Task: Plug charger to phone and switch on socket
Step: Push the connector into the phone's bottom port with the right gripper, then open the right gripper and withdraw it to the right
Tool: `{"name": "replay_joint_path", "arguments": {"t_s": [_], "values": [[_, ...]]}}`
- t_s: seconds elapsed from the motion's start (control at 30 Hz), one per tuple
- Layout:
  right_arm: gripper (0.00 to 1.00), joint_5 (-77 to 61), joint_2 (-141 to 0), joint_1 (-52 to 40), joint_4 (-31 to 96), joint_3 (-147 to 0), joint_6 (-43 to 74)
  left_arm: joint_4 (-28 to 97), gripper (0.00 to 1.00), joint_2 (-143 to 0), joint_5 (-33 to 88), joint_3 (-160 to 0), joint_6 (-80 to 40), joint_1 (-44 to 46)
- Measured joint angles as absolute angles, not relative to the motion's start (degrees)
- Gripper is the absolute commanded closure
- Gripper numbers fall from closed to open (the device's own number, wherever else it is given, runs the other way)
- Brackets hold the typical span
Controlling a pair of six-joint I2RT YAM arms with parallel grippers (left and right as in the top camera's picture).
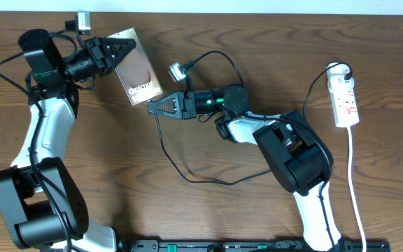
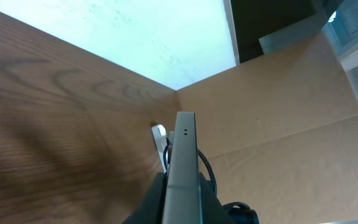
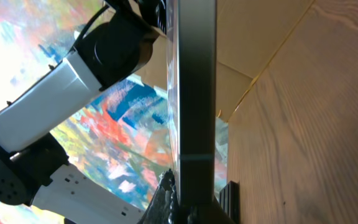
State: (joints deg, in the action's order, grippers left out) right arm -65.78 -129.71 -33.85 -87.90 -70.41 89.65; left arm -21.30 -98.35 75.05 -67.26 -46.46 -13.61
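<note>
Grippers both closed. My left gripper (image 1: pixel 121 56) pinches phone (image 1: pixel 138 78) by its top end, screen side up. My right gripper (image 1: pixel 152 107) is clamped on charger (image 1: pixel 187 176) tip, right against phone's bottom edge; slack cable loops away from phone. Socket (image 1: pixel 346 98) lies well apart from phone, beyond my right arm.

phone (image 1: pixel 137 73): glossy brown screen, tilted, 11 o'clock
charger (image 1: pixel 163 143): thin black cable, looped toward 6 o'clock
socket (image 1: pixel 346 101): white strip, laid flat, 3 o'clock

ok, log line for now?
left end effector: shut on phone | right end effector: shut on charger, at phone edge | socket: untouched
</note>
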Motion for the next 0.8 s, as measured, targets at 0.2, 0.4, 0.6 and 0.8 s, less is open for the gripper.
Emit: {"name": "replay_joint_path", "arguments": {"t_s": [0.2, 0.4, 0.6, 0.8], "values": [[0.01, -61.41, -129.71, -32.67, -87.64, -70.46, 90.02, -20.84, 0.93, -98.35, 77.28, -67.26, -46.44, -12.95], [0.01, -60.62, -129.71, -31.77, -87.42, -70.46, 90.02, -20.82, 0.93, -98.35, 78.48, -67.26, -46.44, -13.96], [0.01, -60.71, -129.71, -30.87, -86.24, -70.46, 89.17, -20.84, 0.93, -98.35, 81.58, -67.26, -46.44, -17.47], [0.01, -62.37, -129.67, -23.62, -74.61, -70.61, 81.41, -20.84, 0.93, -98.35, 85.86, -67.26, -46.44, -19.90]]}}
